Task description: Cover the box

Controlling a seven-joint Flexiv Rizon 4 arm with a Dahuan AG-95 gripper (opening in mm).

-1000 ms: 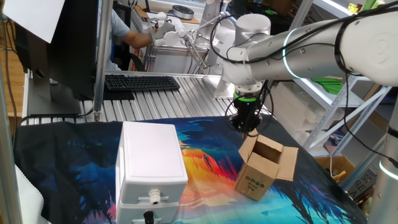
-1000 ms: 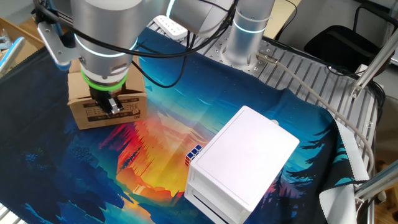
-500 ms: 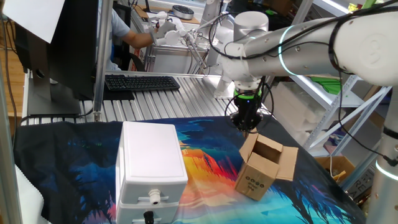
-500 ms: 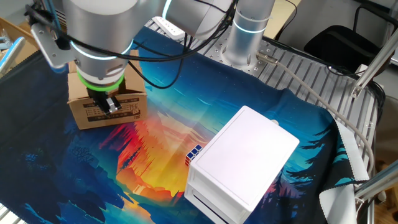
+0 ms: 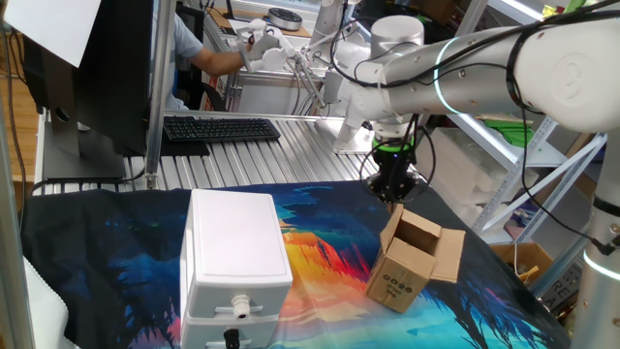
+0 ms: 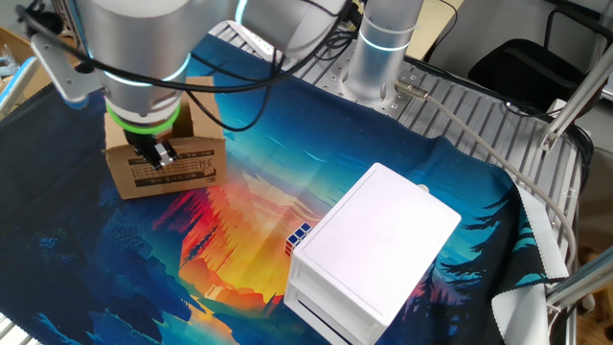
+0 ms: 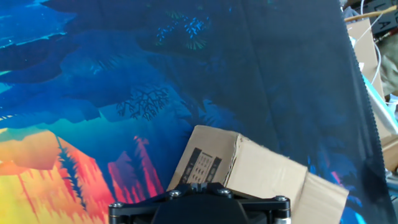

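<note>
Cardboard flaps not yet down — closed fingers poised beside the carton

Brown cardboard is what I'm working with: the box (image 5: 409, 260) sits on the colourful printed cloth (image 5: 320, 242), well apart from the big white case (image 5: 235, 257), which is my landmark on this table. Seen from one fixed camera the box lies to the right of the case; from the other it is off to the case's left, near the far edge of the cloth. Its printed side faces outward, and its top is open, with flaps standing up and splayed, one of them leaning well out to the side.

My gripper (image 5: 394, 191) hangs just above the box's rear flap, pointing steeply down, jaws pinched fully together with nothing between them. I read that as deliberate — shut fingers make a single blunt tip, better for nudging a flap over than for grasping it. Whether the tip is touching the cardboard I cannot tell; from the other fixed camera the wrist hides most of the top of the box.

The hand camera shows a flap with black markings and the splayed one lying just below the fingers, so the tool is lined up at the edge of the box rather than over the opening.

My judgement: the covering is at an early stage, since no flap lies flat. Light cardboard like this may slide on the cloth if I push sideways, so I'd press downward and inward
</note>
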